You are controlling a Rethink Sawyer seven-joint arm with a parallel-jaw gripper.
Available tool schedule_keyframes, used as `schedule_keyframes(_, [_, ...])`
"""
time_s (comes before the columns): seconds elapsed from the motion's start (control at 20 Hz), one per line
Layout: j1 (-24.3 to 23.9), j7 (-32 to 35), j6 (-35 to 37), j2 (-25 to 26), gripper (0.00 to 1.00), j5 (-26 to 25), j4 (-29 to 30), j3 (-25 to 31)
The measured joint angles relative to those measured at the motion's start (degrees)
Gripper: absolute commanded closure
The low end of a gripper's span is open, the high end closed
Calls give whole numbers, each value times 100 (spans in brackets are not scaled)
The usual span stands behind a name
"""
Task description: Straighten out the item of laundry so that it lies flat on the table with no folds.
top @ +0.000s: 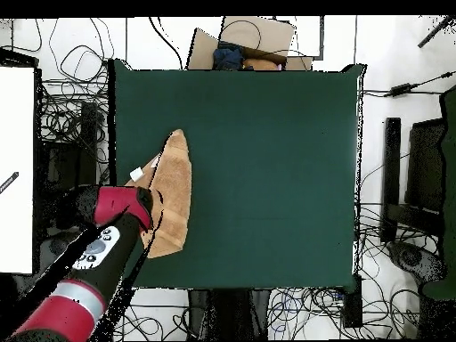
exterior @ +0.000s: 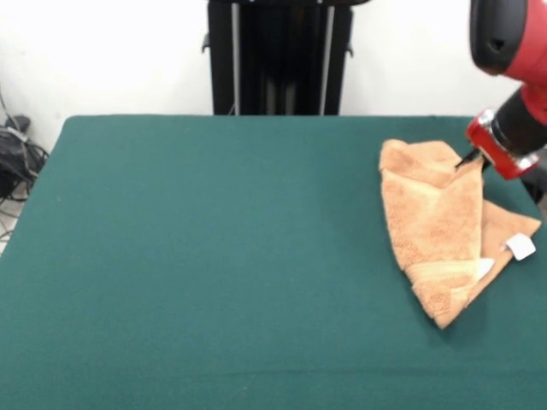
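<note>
orange-tan towel [exterior: 436, 224] lies folded over, white tag [exterior: 520, 247] showing.

Under me the towel [exterior: 436, 226] reads as soft, nubby terry cloth, matt orange-tan, with a smoother, flatter woven band [exterior: 444, 272] across it and a small white tag [exterior: 520, 247] that looks like thin fabric or paper. The table [exterior: 214, 256] wears a plain dark green cloth-like top, matt and even, no shine anywhere on it. My arm [exterior: 504, 34] shows a smooth, glossy red shell that looks like hard plastic, with dull black sections at the wrist.
</note>
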Motion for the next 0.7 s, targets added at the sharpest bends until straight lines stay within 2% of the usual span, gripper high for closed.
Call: schedule_keyframes(0.7, [-1406,0,-2,-568,100,-3,270,593])
